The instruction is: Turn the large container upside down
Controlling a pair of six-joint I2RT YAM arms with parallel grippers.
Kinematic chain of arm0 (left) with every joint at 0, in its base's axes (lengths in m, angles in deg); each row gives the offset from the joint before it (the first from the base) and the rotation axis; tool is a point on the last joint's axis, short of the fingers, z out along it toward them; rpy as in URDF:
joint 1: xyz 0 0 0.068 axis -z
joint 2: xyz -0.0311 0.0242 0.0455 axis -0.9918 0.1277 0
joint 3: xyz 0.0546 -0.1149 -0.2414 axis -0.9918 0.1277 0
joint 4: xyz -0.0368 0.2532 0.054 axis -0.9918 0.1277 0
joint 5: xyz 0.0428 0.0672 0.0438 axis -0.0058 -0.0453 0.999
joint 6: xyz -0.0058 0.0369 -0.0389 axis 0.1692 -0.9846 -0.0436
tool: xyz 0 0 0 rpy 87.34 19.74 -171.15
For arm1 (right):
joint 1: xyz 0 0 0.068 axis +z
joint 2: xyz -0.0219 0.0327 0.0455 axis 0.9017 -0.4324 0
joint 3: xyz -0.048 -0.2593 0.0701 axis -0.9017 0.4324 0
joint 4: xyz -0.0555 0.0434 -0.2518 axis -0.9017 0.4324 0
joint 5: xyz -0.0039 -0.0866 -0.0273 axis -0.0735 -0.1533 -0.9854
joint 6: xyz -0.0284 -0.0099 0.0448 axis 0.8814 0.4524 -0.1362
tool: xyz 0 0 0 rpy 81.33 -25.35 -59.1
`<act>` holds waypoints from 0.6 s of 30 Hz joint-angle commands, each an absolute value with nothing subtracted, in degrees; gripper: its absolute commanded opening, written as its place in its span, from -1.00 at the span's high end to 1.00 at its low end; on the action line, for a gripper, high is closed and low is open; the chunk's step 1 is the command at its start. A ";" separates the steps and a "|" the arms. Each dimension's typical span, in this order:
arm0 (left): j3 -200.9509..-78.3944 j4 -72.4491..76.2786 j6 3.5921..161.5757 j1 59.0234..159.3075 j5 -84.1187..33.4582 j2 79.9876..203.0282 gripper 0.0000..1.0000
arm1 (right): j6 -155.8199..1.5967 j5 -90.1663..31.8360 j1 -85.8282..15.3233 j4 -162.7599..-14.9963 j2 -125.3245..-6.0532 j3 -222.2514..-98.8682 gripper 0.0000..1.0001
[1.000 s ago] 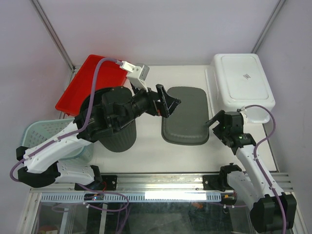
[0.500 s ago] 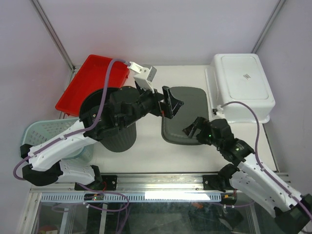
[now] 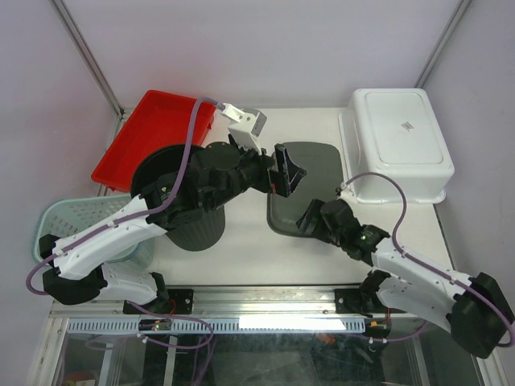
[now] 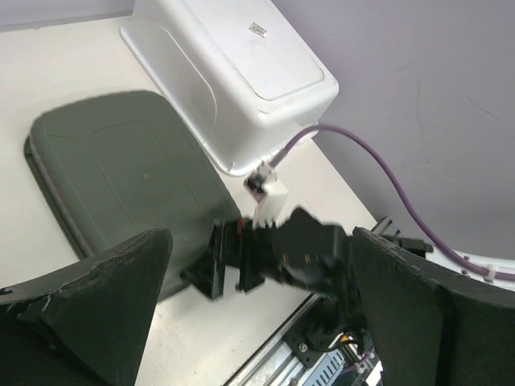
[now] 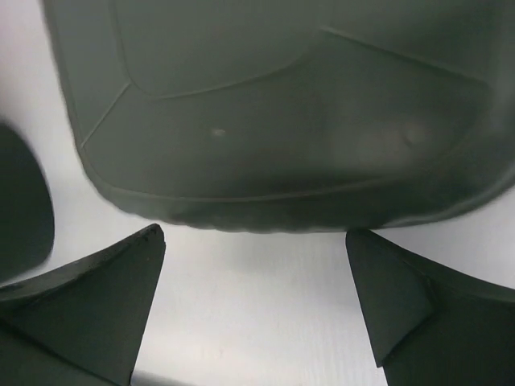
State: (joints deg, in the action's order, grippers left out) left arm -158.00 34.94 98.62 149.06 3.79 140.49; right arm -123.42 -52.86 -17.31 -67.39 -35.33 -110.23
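Note:
A dark grey rectangular container (image 3: 312, 186) lies bottom up in the middle of the table. It also shows in the left wrist view (image 4: 121, 177) and the right wrist view (image 5: 282, 104). My left gripper (image 3: 287, 170) is open and empty, held above the container's left side (image 4: 257, 322). My right gripper (image 3: 310, 219) is open and empty, low at the container's near edge, jaws either side of bare table just short of the rim (image 5: 257, 305). It also shows in the left wrist view (image 4: 233, 265). A white container (image 3: 398, 141) sits bottom up at the right.
A red tray (image 3: 145, 141) leans at the back left. A dark round bin (image 3: 185, 209) stands under my left arm, next to a teal basket (image 3: 68, 225). The white container (image 4: 233, 72) sits close to the dark one's right side.
My right arm has swung left from beside the white container to the near edge of the dark container. My left gripper has shifted a little right over the dark container.

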 commanded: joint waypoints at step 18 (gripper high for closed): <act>-160.25 48.22 103.19 149.17 14.26 135.18 -0.98 | -108.94 -42.41 -38.21 -90.66 -57.21 -128.86 -0.97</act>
State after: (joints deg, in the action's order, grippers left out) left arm -158.22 44.99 102.25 149.06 8.82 136.25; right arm -108.75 -43.92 -39.54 -88.28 -67.02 -135.25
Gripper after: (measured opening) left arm 0.990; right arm 0.983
